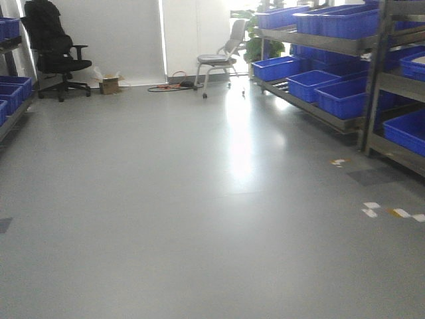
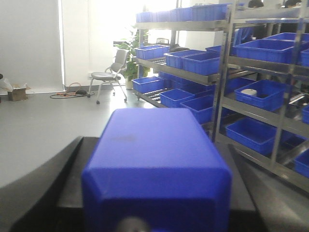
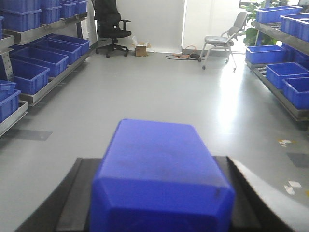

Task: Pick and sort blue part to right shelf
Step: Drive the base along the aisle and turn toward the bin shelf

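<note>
In the left wrist view a blue part (image 2: 157, 169), a smooth block with bevelled edges, fills the space between the black fingers (image 2: 72, 183) of my left gripper (image 2: 155, 145), which is shut on it. In the right wrist view my right gripper (image 3: 159, 159) is shut on a second blue part (image 3: 159, 179) in the same way. The right shelf (image 1: 319, 41) is a steel rack with blue crates (image 1: 342, 96) along the right wall. It also shows in the left wrist view (image 2: 227, 63) and the right wrist view (image 3: 285, 108). Neither gripper shows in the front view.
A left shelf (image 3: 48, 82) with blue crates lines the left wall. At the far wall stand a black office chair (image 1: 56, 50), a grey chair (image 1: 222, 56), a cardboard box (image 1: 109, 84) and floor cables (image 1: 169, 86). Tape marks (image 1: 392, 212) lie on the grey floor.
</note>
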### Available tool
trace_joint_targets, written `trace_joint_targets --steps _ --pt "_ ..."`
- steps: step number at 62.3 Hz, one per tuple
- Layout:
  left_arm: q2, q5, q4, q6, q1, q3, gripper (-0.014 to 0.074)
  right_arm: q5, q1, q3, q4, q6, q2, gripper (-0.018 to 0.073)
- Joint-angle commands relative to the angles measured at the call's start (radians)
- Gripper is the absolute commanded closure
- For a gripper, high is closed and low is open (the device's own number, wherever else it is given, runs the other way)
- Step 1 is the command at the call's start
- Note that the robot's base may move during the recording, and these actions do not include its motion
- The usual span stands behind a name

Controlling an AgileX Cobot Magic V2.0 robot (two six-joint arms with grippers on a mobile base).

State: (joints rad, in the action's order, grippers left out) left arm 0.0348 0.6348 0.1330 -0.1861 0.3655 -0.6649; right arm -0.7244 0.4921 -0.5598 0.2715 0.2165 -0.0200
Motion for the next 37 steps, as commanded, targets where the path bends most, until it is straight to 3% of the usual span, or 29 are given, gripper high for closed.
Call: trace_joint_targets --steps 1,37 --pt "0.020 -0.090 0.002 0.000 0.008 -0.023 0.0365 0.094 -0.002 -0.026 0.022 -0.009 0.019 0.0349" --pt "0.020 -0.090 0.002 0.000 0.008 -0.023 0.0365 0.094 -0.002 -0.026 0.022 -0.009 0.019 0.0349"
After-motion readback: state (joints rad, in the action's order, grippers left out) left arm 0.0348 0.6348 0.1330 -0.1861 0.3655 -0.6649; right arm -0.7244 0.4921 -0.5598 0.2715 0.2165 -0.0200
